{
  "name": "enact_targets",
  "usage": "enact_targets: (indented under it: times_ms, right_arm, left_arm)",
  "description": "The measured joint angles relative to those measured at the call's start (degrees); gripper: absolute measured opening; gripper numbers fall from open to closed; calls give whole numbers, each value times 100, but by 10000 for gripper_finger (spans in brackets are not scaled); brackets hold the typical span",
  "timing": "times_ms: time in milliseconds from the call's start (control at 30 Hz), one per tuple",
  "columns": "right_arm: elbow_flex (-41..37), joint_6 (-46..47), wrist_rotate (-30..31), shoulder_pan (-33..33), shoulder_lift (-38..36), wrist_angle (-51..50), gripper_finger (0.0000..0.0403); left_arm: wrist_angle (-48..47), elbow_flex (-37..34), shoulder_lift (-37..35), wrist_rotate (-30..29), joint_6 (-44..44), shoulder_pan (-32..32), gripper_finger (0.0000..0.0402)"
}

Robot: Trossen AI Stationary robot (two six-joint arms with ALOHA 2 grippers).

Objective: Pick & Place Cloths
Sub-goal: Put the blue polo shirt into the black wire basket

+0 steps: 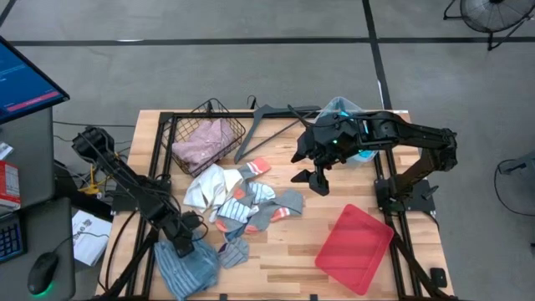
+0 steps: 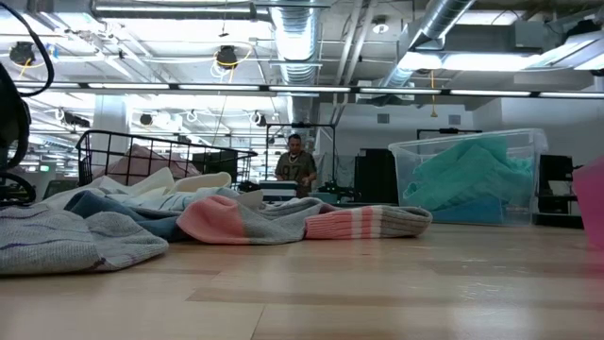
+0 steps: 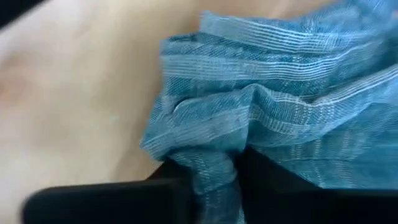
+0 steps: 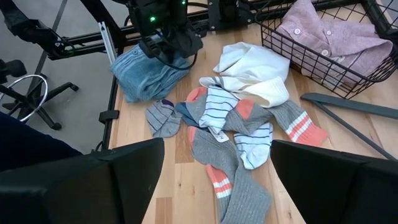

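Observation:
A blue-grey striped cloth lies crumpled on the table's near left corner. My left gripper stands on its far edge, shut on it. A pile of striped and grey-and-orange socks and a white cloth lie on the wood in the middle of the table. A pink checked shirt lies in a wire basket at the far left. My right gripper hangs open, high above the table's far right part. Between its fingers the right wrist view shows the sock pile. My left gripper pinches a bunched-up fold of the striped cloth between its two fingers. The fingers come from above, pointing steeply down. The rest of the cloth lies wrinkled on the table around them.
A flat red tray lies at the near right. A dark hanger rests beside the basket. A clear bin holding turquoise cloth stands at the far right. Bare wood lies between the socks and the tray.

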Motion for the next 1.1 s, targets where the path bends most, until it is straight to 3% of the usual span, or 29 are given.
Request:
enact_targets:
  times_ms: [133, 333, 733, 1100]
  right_arm:
    - [0, -17, 0, 0, 0, 1, 291]
    - [2, -39, 1, 0, -2, 21, 291]
    - [2, -55, 1, -2, -2, 44, 291]
    - [2, -99, 3, -2, -2, 46, 291]
  left_arm:
    - [91, 8, -63, -59, -89, 1, 11]
    - [95, 6, -339, -174, -284, 175, 4]
    - [271, 14, -2219, -950, -633, 800, 1]
    - [423, 285, -3039, -2112, -659, 1320, 1]
